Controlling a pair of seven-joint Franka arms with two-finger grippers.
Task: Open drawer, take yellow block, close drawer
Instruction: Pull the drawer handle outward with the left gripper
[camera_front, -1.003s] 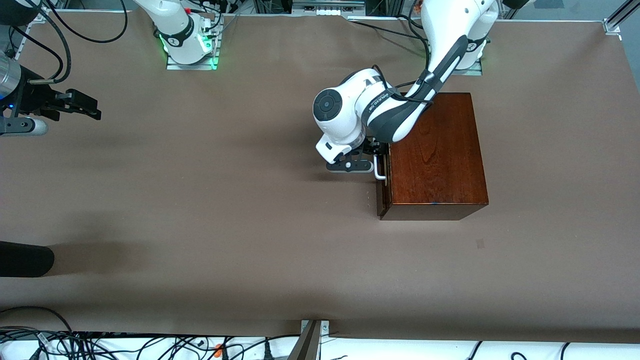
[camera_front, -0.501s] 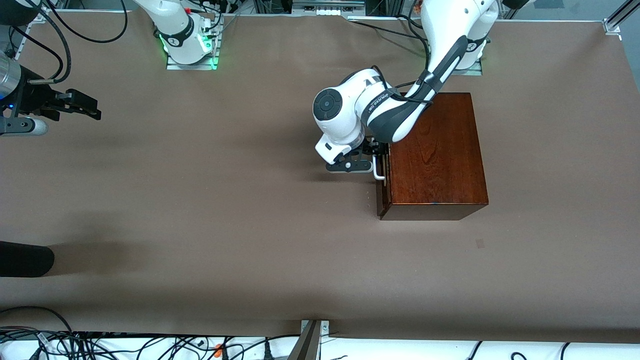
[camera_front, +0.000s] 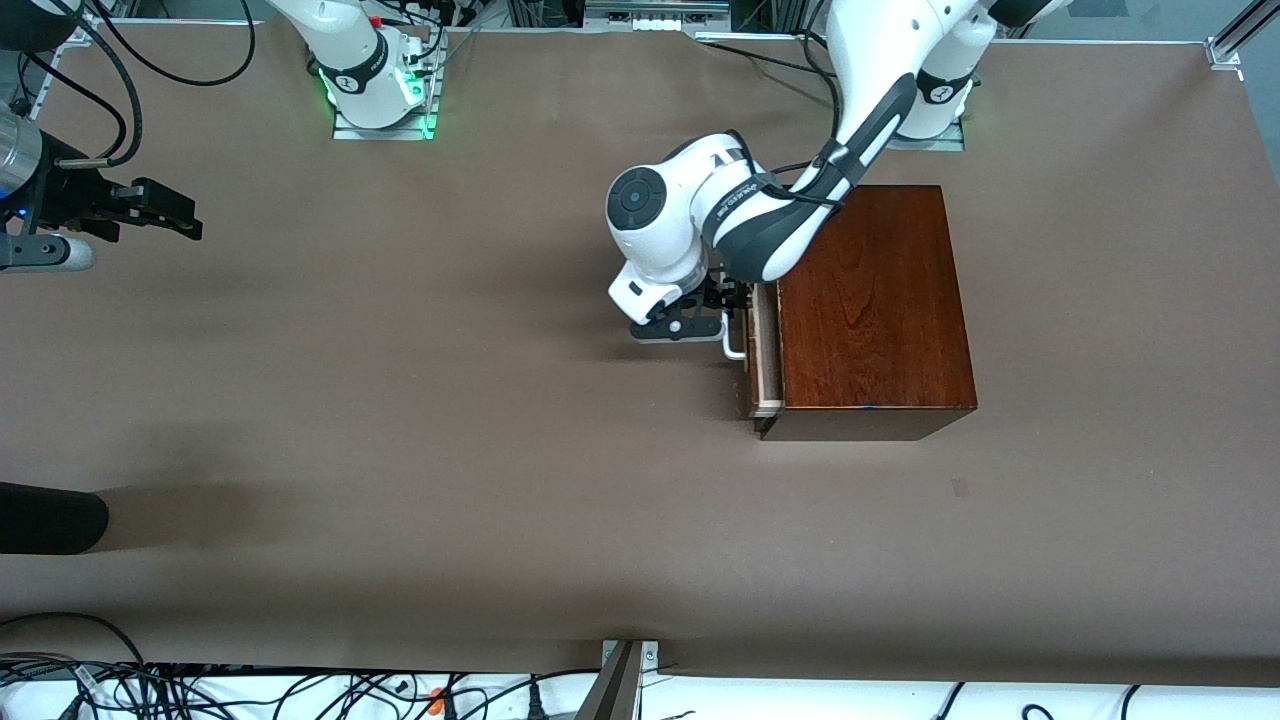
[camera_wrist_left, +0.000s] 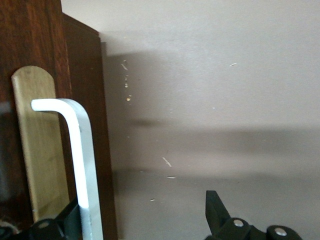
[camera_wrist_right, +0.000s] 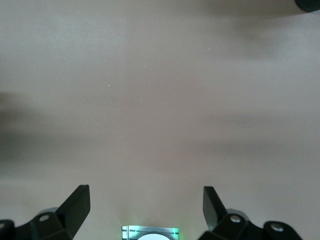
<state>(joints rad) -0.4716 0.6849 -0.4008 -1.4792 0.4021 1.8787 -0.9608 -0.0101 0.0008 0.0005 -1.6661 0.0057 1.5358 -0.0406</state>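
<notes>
Drawer (camera_front: 766, 350) first: in the front view we saw it pulled a little way out of the glossy dark mahogany box (camera_front: 870, 300), showing a narrow strip of pale wood tray between its dark reddish-brown front and the box. Its white bar handle (camera_front: 734, 345) stuck out toward the right arm's end of the desk. We saw no yellow block in this view. The left gripper (camera_front: 728, 318) sat right at the handle, in front of the drawer, but from above we could not tell how its fingers stood. The desk (camera_front: 500, 450) was covered in plain brown material, with cables (camera_front: 200, 690) bunched along the edge nearest the camera. The right gripper (camera_front: 160, 215) waited over the desk at the right arm's end, well apart from the box.

In the left wrist view we saw the white handle (camera_wrist_left: 80, 160) close up against the dark drawer front (camera_wrist_left: 87, 100), mounted over a pale wooden plate (camera_wrist_left: 40, 150). The left gripper (camera_wrist_left: 145, 220) had its fingers (camera_wrist_left: 217, 210) spread wide, one just beside the bar and one out over bare desk, gripping nothing.

In the right wrist view we saw only bare brown desk (camera_wrist_right: 160, 100) beneath the right gripper (camera_wrist_right: 145, 205), whose fingers (camera_wrist_right: 77, 202) were spread apart and held nothing.
</notes>
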